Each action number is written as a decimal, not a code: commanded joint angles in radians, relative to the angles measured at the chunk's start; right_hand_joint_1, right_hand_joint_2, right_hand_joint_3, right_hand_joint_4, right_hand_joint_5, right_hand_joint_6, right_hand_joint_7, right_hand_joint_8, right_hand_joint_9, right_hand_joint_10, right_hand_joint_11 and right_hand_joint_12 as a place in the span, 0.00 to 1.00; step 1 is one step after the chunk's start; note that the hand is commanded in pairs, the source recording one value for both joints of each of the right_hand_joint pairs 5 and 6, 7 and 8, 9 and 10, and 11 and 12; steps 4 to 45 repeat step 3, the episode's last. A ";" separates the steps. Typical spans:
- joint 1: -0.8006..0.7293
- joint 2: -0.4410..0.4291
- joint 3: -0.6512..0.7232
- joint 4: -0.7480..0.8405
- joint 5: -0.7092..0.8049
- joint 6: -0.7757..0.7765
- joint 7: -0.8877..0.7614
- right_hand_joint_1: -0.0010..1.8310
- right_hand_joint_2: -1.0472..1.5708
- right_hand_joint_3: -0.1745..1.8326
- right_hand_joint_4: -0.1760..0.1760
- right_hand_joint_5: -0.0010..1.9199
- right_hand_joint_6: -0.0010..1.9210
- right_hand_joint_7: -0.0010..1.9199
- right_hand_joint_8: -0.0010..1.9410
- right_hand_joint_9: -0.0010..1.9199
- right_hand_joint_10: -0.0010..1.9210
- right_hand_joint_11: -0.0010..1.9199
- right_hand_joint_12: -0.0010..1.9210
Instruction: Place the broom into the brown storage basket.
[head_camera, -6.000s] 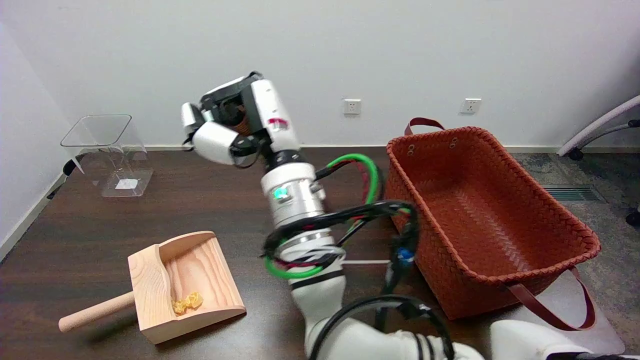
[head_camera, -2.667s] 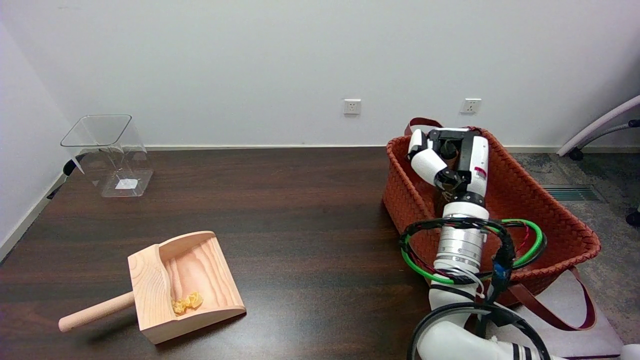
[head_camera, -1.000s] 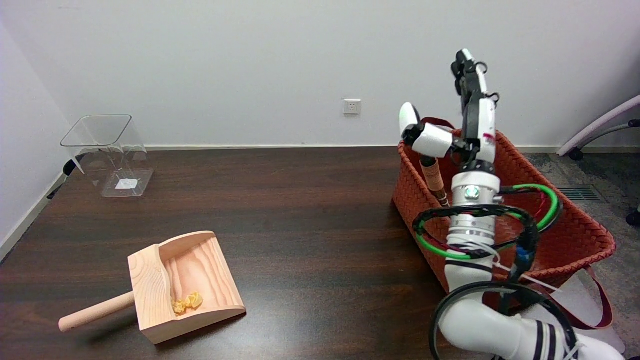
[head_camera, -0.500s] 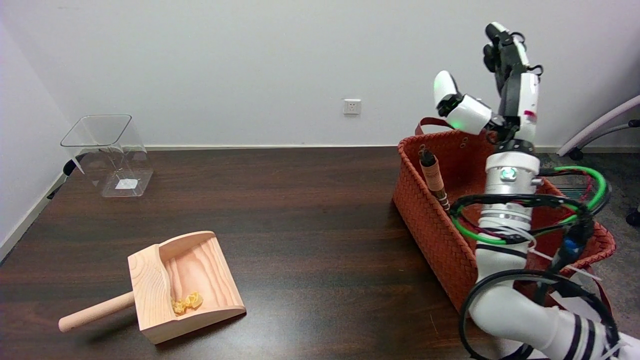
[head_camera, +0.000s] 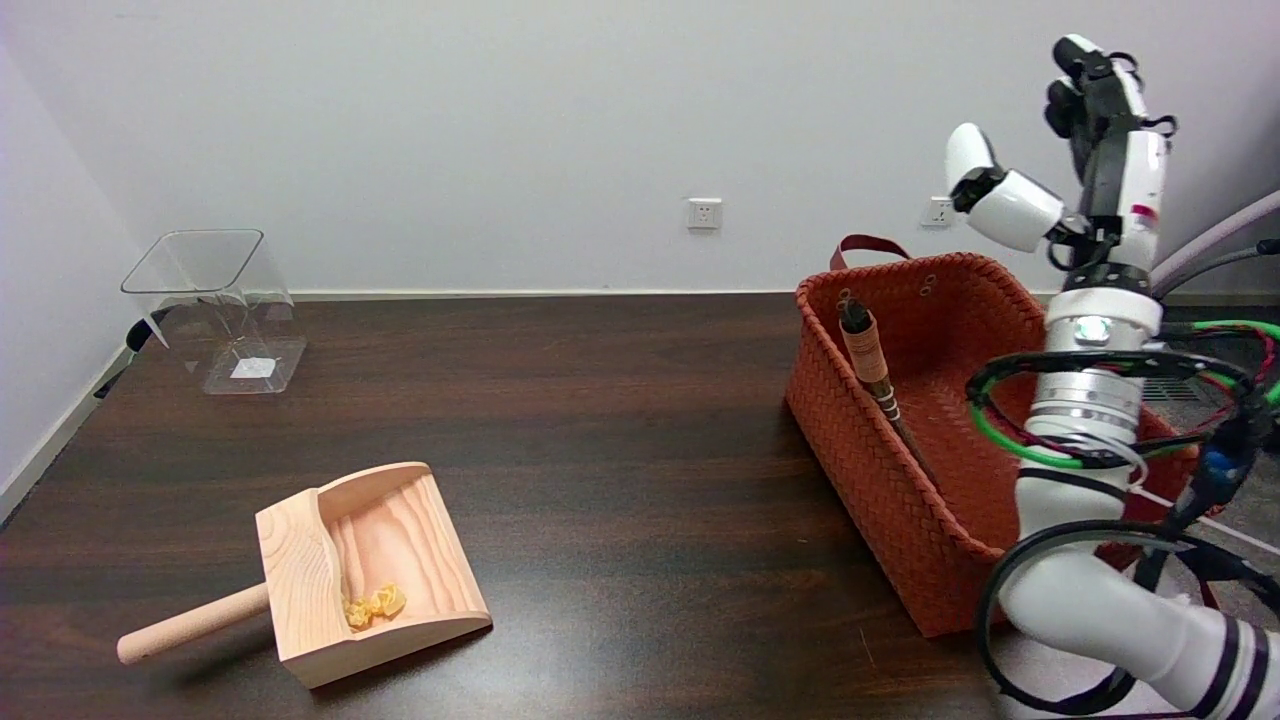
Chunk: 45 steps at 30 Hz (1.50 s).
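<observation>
The right hand (head_camera: 1075, 170) has let go of the broom (head_camera: 872, 372) and risen with its fingers (head_camera: 968, 158) spread and empty, leaving it leaning inside the brown storage basket (head_camera: 870, 480), so placement looks done, on a dark wooden surface (head_camera: 600, 420) before a white wall.

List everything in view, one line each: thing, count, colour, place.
broom: one, brown handle, leaning inside the basket against its left wall
storage basket: one, brown woven, table's right side
wooden dustpan: one, pale wood, near left of the table
crumpled scrap: one, yellow, inside the dustpan
clear bin: one, transparent, far left corner
table: one, dark brown
wall sockets: two, white, on the back wall
right robot hand: one, black and white, raised above the basket, fingers apart, holding nothing
</observation>
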 joint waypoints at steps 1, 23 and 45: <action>-0.183 0.059 0.239 0.008 0.064 0.006 0.009 0.50 0.56 0.62 0.50 0.20 0.20 0.13 0.13 0.20 0.20 0.20 0.20; -0.196 0.056 0.244 0.022 0.055 0.013 0.026 0.50 0.56 0.62 0.50 0.21 0.21 0.13 0.13 0.21 0.21 0.21 0.21; -0.196 0.056 0.244 0.022 0.055 0.013 0.026 0.50 0.56 0.62 0.50 0.21 0.21 0.13 0.13 0.21 0.21 0.21 0.21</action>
